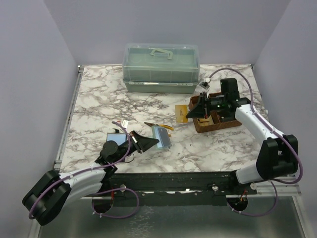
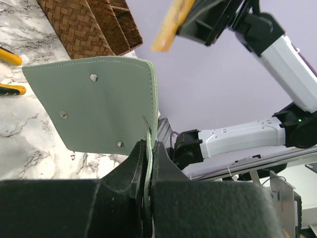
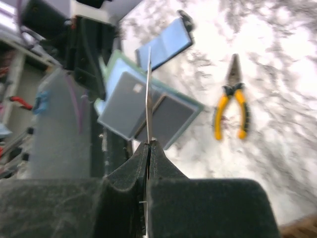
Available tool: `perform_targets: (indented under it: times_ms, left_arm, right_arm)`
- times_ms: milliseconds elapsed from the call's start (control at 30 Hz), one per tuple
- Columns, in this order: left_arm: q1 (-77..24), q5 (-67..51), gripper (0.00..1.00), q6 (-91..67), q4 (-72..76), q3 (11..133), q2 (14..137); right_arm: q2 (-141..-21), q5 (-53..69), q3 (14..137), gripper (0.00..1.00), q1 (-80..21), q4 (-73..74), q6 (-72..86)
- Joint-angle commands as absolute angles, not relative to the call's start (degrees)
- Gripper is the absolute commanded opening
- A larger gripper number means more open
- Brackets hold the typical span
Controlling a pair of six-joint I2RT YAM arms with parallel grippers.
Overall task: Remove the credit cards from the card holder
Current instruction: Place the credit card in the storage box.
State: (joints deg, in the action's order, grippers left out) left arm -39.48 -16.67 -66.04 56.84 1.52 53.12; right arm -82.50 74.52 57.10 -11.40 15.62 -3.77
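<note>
My left gripper is shut on one edge of the pale teal card holder and holds it well above the table. The left wrist view shows the holder's back with metal snaps clamped in my left gripper. My right gripper is shut on a tan credit card, held above the table left of the tray. That card shows edge-on in my right gripper. Below it the holder lies open with a grey card in it. A bluish card lies by the left arm.
Yellow-handled pliers lie just beyond the holder. A brown woven divided tray sits under the right arm. A translucent lidded box stands at the back. A small white item lies left of the pliers.
</note>
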Motion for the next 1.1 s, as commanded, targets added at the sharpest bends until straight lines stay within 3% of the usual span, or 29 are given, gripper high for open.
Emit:
perform_targets:
  times_ms: [0, 333, 900, 1067]
  left_arm:
    - [-39.26, -20.09, 0.00, -65.84, 57.88, 2.06, 51.37]
    - [-39.20, -23.31, 0.00, -64.14, 56.51, 3.73, 51.06]
    - [-39.27, -26.19, 0.00, -62.98, 56.51, 4.99, 51.47]
    - [-39.27, -27.34, 0.00, -62.06, 56.69, 6.65, 53.49]
  right_arm:
    - [-85.06, 54.95, 69.18, 0.00, -10.50, 41.92, -28.04]
    - [-97.26, 24.50, 87.83, 0.00, -9.02, 59.55, -41.63]
    - [-107.27, 21.35, 88.39, 0.01, -8.00, 61.61, -37.51]
    - [-105.09, 16.04, 89.51, 0.36, -7.60, 56.74, -34.18]
